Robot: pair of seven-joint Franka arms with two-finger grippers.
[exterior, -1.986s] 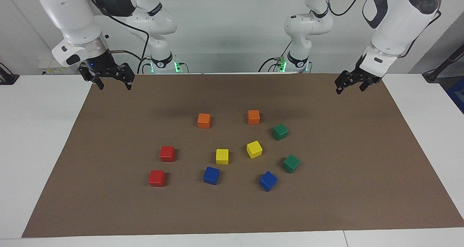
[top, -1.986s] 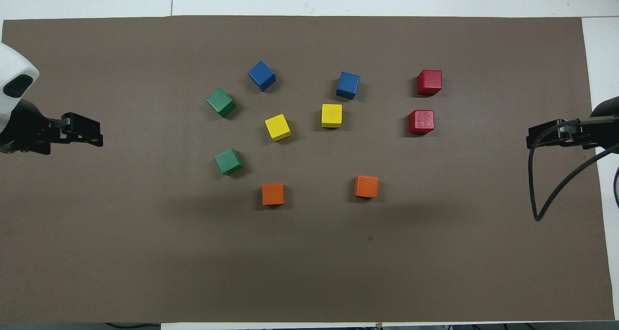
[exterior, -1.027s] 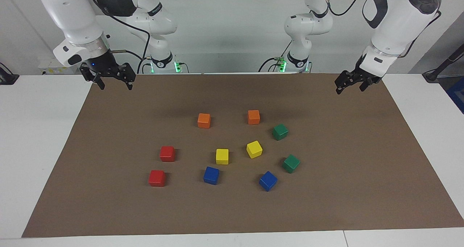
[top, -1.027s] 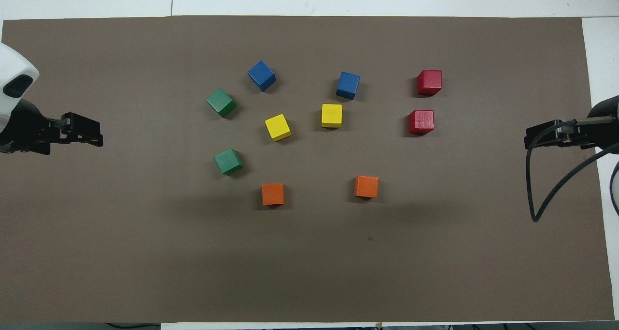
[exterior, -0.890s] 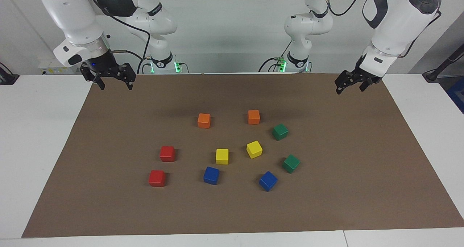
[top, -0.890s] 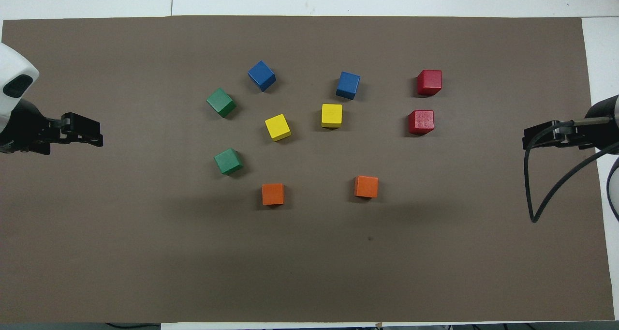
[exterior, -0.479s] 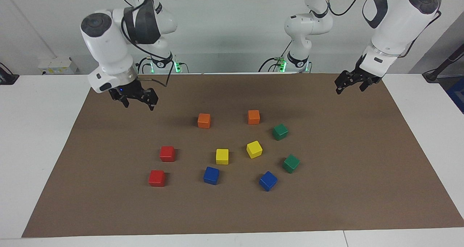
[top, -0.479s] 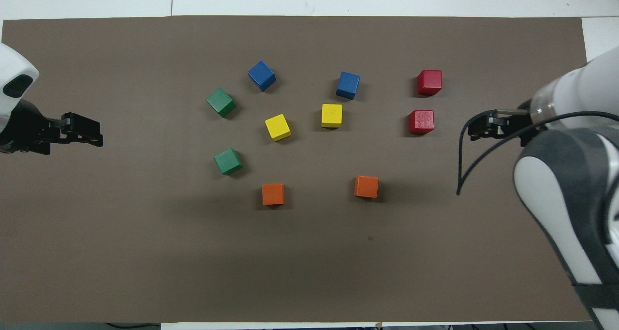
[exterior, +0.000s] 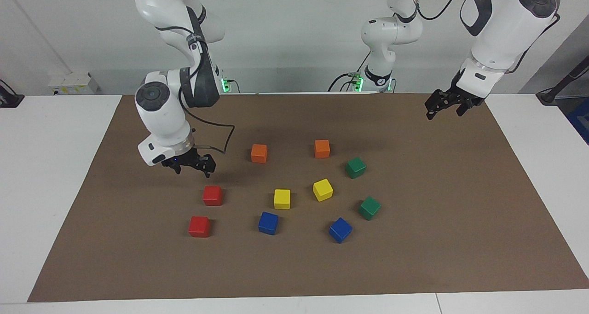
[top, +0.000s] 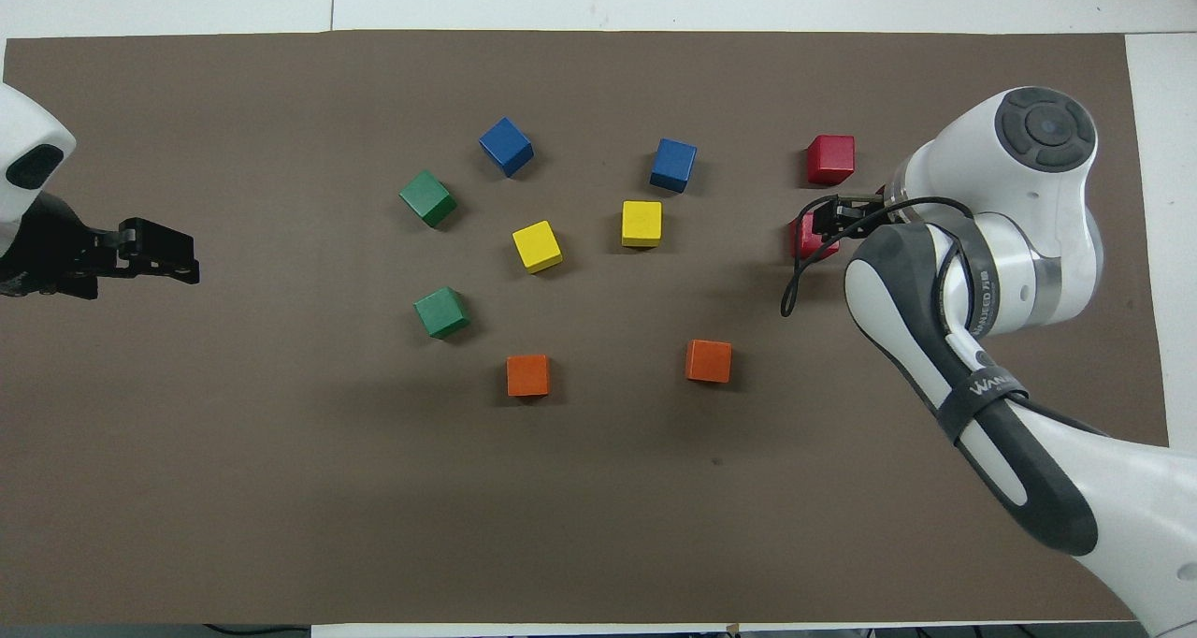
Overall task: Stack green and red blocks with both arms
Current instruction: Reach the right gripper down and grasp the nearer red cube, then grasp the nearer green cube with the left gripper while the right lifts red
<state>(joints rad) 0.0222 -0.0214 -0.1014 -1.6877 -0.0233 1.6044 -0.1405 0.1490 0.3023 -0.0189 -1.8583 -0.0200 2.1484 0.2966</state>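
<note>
Change: right gripper (exterior: 193,168) has swung in from the mat (exterior: 414,268) edge and dropped low. It now hangs over the nearer red (exterior: 212,195). Left gripper (exterior: 444,109) has not moved, and no block has shifted.
Clock: read on the mat from overhead, 12 farthest from the robots.
Right gripper: about 2 o'clock, above the nearer red and not touching it in the facing view. Fingers are spread wide and hold nothing.
Left gripper: waits in the air over the 9 o'clock edge. Fingers are apart and hold nothing.
Red blocks: both at about 2 o'clock and close together. The farther red (exterior: 199,226) sits just past the nearer red. From overhead the gripper partly covers the nearer one.
Green blocks: nearer green (exterior: 355,167) at 9 o'clock, farther green (exterior: 369,207) at 10 o'clock. Both are twisted on the mat.
Others: orange, yellow and blue cubes lie between the two pairs, untouched.
Stage: likely the first pick, with nothing stacked yet.
Meaning: the red pair looks like the right arm's job. The green pair would probably fall to the left arm.
Next: likely lower straight down, straddle the nearer red, then close.
Risk: the farther red is close, so a finger could clip it.
</note>
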